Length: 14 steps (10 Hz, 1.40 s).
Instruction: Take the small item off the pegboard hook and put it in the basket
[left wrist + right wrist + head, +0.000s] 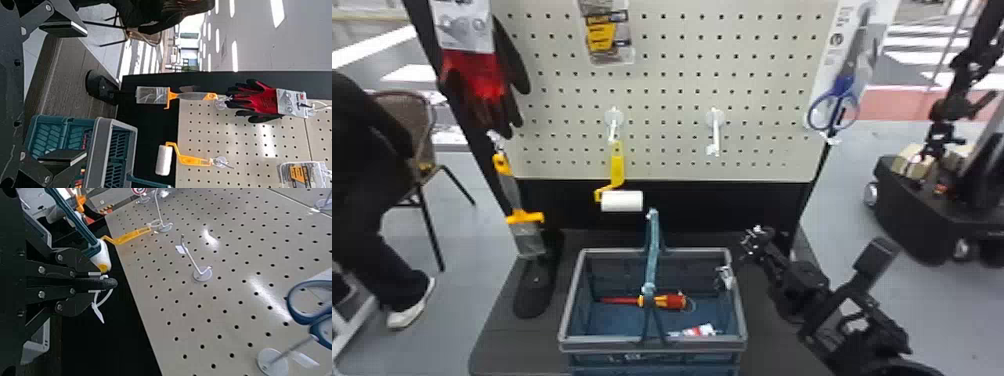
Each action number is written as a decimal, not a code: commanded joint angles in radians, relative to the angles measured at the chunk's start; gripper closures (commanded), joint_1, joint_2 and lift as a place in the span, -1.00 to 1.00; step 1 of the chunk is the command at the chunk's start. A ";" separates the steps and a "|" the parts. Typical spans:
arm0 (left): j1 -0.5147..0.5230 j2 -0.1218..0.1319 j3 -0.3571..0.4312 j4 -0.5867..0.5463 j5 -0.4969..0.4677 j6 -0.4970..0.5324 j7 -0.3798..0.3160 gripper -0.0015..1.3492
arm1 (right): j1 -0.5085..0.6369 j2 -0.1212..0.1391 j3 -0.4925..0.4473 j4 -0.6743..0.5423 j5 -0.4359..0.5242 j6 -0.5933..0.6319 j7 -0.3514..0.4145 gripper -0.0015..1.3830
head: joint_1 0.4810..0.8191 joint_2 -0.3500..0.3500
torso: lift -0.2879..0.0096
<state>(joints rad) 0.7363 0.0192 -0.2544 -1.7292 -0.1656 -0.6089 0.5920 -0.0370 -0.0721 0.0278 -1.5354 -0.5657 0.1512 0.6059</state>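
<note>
In the head view my right gripper (755,242) is beyond the back right corner of the basket (652,345), lower than the pegboard (667,90). The right wrist view has my right gripper (94,283) shut on a small black item (111,283) with a white loop tie; its rear part is hidden between the fingers. A bare hook (192,260) is on the board beyond it. My left gripper (86,94) stands open with nothing held, the basket (103,156) lying beyond its lower finger.
A paint roller (622,201) hangs behind the basket, whose raised handle (652,250) crosses its middle. Inside lie a screwdriver (667,301) and a white-and-red packet (701,330). A brush (524,220) and gloves (482,85) hang left, scissors (834,107) right.
</note>
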 commanded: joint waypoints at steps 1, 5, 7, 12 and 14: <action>-0.001 0.004 -0.003 0.000 0.003 0.003 0.000 -0.68 | -0.020 0.000 0.035 0.025 -0.011 -0.002 0.000 0.74 | -0.60 0.00 | 0.26; -0.001 0.008 -0.006 0.000 0.008 0.001 0.000 -0.68 | -0.055 -0.003 0.135 0.101 -0.054 -0.013 0.000 0.74 | -0.60 0.00 | 0.26; -0.006 0.008 -0.008 0.000 0.008 0.001 0.000 -0.68 | -0.066 -0.008 0.175 0.125 -0.071 -0.019 0.000 0.74 | -0.60 0.00 | 0.26; -0.001 0.010 -0.006 0.002 0.011 0.001 0.000 -0.68 | -0.078 -0.017 0.218 0.160 -0.088 -0.024 0.002 0.21 | -0.60 0.00 | 0.26; -0.003 0.012 -0.009 0.002 0.011 0.001 0.000 -0.68 | -0.081 -0.018 0.216 0.155 -0.082 -0.030 0.005 -0.47 | -0.60 0.00 | 0.26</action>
<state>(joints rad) 0.7344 0.0306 -0.2625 -1.7269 -0.1549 -0.6075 0.5920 -0.1174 -0.0901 0.2448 -1.3800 -0.6492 0.1237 0.6098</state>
